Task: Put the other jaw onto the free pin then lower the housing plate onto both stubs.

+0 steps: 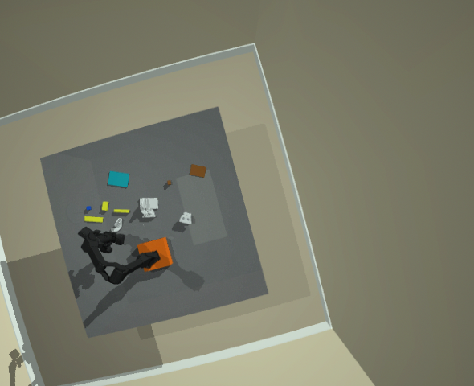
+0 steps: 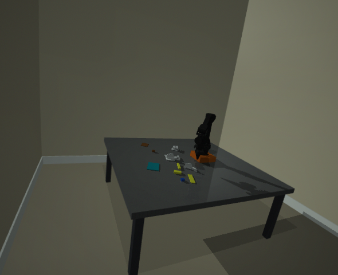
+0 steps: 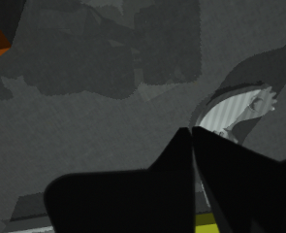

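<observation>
My gripper is shut with nothing between its fingertips. In the wrist view its dark fingers cover the lower part of the loose white jaw. The jaw lies flat on the table, its toothed end towards the upper right of that view. The white base stands near the middle of the table with a white jaw on it; its pins are too small to tell. The white housing plate is separate, to the right of the base in the top view, with dark holes visible.
Near the jaw lie a long yellow bar, a thin yellow bar, a yellow block and a blue piece. A teal block, brown block and orange block under the arm also show.
</observation>
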`<state>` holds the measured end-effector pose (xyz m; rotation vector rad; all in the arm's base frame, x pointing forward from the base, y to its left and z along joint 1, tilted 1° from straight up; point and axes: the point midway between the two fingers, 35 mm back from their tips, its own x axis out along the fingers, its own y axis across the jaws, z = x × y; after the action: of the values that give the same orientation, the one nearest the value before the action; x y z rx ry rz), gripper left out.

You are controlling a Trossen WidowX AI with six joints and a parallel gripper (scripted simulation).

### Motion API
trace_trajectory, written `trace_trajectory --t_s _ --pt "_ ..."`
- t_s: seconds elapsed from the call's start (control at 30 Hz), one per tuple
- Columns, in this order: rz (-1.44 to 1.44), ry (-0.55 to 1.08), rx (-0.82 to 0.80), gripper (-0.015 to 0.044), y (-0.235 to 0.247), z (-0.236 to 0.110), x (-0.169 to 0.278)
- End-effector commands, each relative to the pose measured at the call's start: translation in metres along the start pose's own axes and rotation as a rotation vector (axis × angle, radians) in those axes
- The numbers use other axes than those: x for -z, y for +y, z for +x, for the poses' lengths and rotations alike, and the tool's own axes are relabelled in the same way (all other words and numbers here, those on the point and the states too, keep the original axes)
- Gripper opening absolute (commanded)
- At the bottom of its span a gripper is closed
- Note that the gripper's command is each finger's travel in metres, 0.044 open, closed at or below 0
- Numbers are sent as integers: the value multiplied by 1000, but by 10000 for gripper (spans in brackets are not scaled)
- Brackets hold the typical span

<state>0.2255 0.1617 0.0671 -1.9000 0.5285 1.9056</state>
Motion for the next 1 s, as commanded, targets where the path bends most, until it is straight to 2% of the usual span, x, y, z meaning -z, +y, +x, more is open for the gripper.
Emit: trace_trajectory --t_s 0.0,0.37,0.9,0.97 --pt "0 0 0 0 0 0 0" --pt "0 0 0 0 0 0 0" --pt "0 0 0 420 0 0 0" --pt "0 0 0 440 0 0 0"
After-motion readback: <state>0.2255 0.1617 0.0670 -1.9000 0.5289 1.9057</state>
